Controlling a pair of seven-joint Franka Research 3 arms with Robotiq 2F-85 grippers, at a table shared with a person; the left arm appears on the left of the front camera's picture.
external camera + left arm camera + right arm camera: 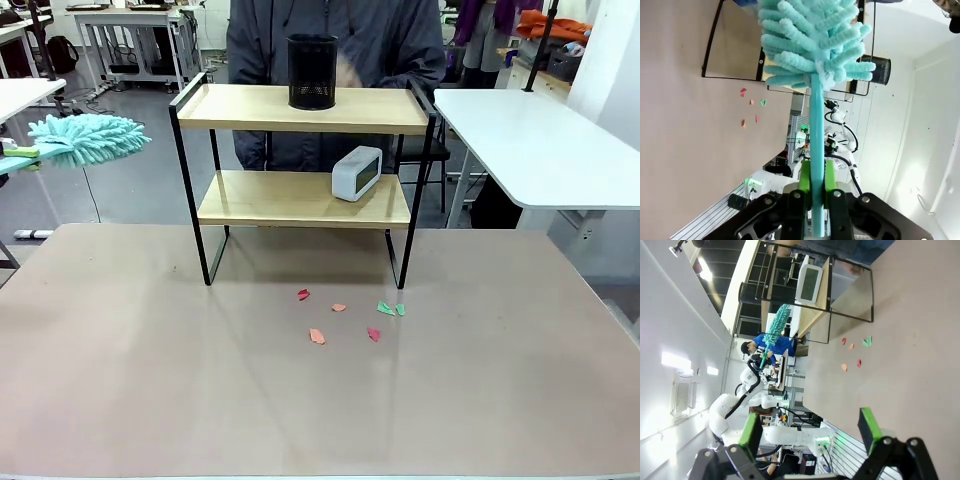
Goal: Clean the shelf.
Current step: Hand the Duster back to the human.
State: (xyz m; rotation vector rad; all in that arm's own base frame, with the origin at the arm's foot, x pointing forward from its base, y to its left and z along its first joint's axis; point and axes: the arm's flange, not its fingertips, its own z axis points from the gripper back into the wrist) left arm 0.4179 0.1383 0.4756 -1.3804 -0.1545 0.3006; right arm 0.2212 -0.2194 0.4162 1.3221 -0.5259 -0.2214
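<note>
The shelf (260, 108) stands at the far middle of the worktop (150, 380), with a person (400, 40) in a grey jacket just behind it. Its top board carries a black mesh cup (312, 72), and its lower board carries a white clock (357, 172) toward the right. 6 small paper scraps (340, 308) lie on the worktop in front of the shelf's right legs. The left end effector (817, 182) is clamped on the handle of a teal duster (85, 138), whose fluffy head hangs in the air left of the shelf, apart from it. The right end effector (810, 429) is spread wide and holds nothing.
</note>
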